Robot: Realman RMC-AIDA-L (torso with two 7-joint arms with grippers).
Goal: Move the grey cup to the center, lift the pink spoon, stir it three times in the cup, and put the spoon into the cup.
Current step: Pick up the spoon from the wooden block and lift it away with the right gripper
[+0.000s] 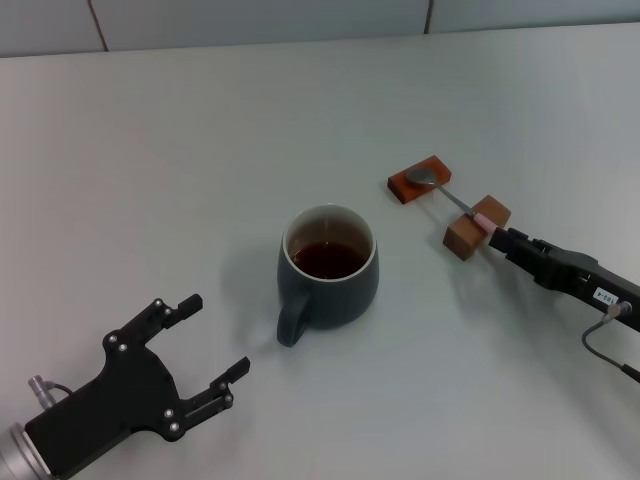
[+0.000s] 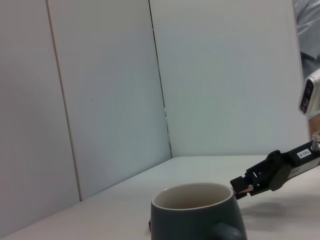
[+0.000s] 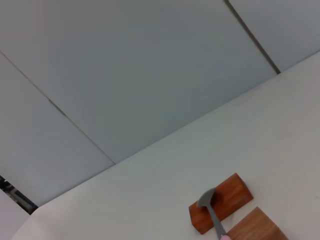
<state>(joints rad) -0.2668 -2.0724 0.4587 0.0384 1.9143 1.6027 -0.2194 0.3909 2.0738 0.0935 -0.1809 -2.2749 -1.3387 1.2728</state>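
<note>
Diagonally across two wooden blocks, pink spoon, handle toward right gripper, its fingers closing around the handle tip.

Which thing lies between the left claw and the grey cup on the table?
Nothing. In the head view only bare white table separates the open left claw from the grey cup; the cup's handle points toward that claw.

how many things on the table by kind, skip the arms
squat dark blue-grey ceramic cup holding brown liquid: 1
slim spoon with a grey metal bowl and pink handle: 1
brown wooden blocks under the spoon: 2
total: 4
</note>
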